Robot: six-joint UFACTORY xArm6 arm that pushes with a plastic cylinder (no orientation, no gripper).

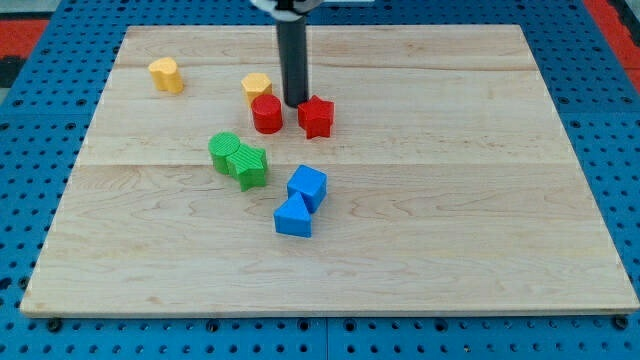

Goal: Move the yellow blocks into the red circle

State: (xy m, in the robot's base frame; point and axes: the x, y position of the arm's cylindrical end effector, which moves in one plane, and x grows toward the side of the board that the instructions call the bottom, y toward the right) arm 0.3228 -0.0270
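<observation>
Our tabletop (pixel 450 220) is a pale wooden board lying on a blue pegboard (pixel 30 150). We carry no jaws, only the dark rod, so there is no open or closed state to tell. The rod comes down from twelve o'clock and our tip (pixel 296 104) sits just above the gap between two red blocks.

The blue cube (pixel 308 187) and the blue block (pixel 293 217) touch each other near the board's middle. At their ten o'clock, two green blocks press together: a rounded one (pixel 224 150) and a star-like one (pixel 249 165).

The red cylinder (pixel 267 114) stands at our tip's seven o'clock, the red star (pixel 316 117) at its four o'clock.

One yellow block (pixel 257 88), many-sided and orange-tinted, touches the red cylinder at that cylinder's eleven o'clock, just beside our rod. The other yellow block (pixel 167 75), rounded like a heart, stands alone well off at nine o'clock from the first.
</observation>
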